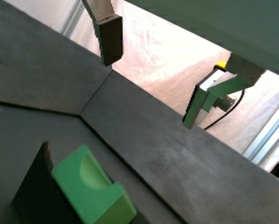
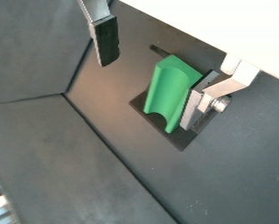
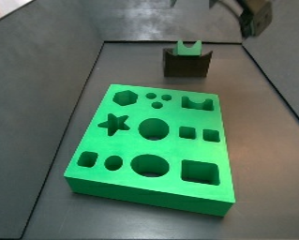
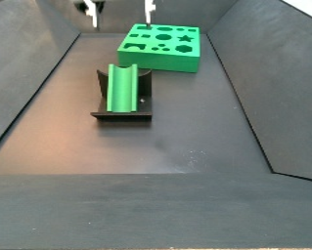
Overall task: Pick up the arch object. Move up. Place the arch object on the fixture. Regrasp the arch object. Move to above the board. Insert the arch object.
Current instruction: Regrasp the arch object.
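Dark floor w/ arch object (image 4: pixel 119 86) lengthwise along fixture (image 4: pixel 120 114), notch up; gripper (image 4: pixel 116 8) above, wide, empty.

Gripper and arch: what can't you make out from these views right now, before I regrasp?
- Gripper: cut off by the top edge in a side view; only the fingertips show, open and empty.
- Arch underside: hidden by the fixture in all views.
- Board: out of frame in both wrist views.

The dark floor (image 4: pixel 185 127) carries the board (image 3: pixel 152 141) (green) and the fixture (image 3: pixel 186 64), gripper (image 4: pixel 119 10) above.
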### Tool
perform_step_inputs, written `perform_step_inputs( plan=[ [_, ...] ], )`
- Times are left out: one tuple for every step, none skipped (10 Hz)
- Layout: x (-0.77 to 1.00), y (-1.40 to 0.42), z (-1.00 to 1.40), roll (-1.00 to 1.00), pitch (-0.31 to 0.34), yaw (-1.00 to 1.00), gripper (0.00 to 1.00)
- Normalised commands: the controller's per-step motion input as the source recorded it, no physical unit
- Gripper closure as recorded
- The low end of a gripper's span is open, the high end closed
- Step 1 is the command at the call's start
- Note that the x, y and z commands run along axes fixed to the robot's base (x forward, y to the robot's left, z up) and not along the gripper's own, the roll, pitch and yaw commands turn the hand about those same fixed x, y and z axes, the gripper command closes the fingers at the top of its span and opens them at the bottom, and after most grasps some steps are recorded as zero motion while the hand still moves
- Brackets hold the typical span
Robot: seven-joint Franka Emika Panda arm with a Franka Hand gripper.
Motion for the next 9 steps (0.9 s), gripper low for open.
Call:
perform_step_inputs(
  plan=[
    [0.06, 0.06, -1.00, 0.05, -0.019, 0.10, 0.00],
    [0.07, 0.06, -1.00, 0.05, -0.044, 0.09, 0.00],
    [0.08, 0.06, -1.00, 0.06, -0.062, 0.08, 0.00],
    [0.10, 0.05, -1.00, 0.06, -0.070, 0.05, 0.00],
    [0.10, 0.04, -1.00, 0.07, -0.066, 0.03, 0.00],
    [0.11, 0.04, -1.00, 0.07, -0.068, 0.02, 0.00],
    [0.10, 0.03, -0.85, 0.07, -0.063, 0.01, 0.00],
    [0.09, 0.02, -0.70, 0.06, -0.058, 0.00, 0.00],
    [0.08, 0.02, -0.50, 0.06, -0.049, -0.01, 0.00]
  ],
)
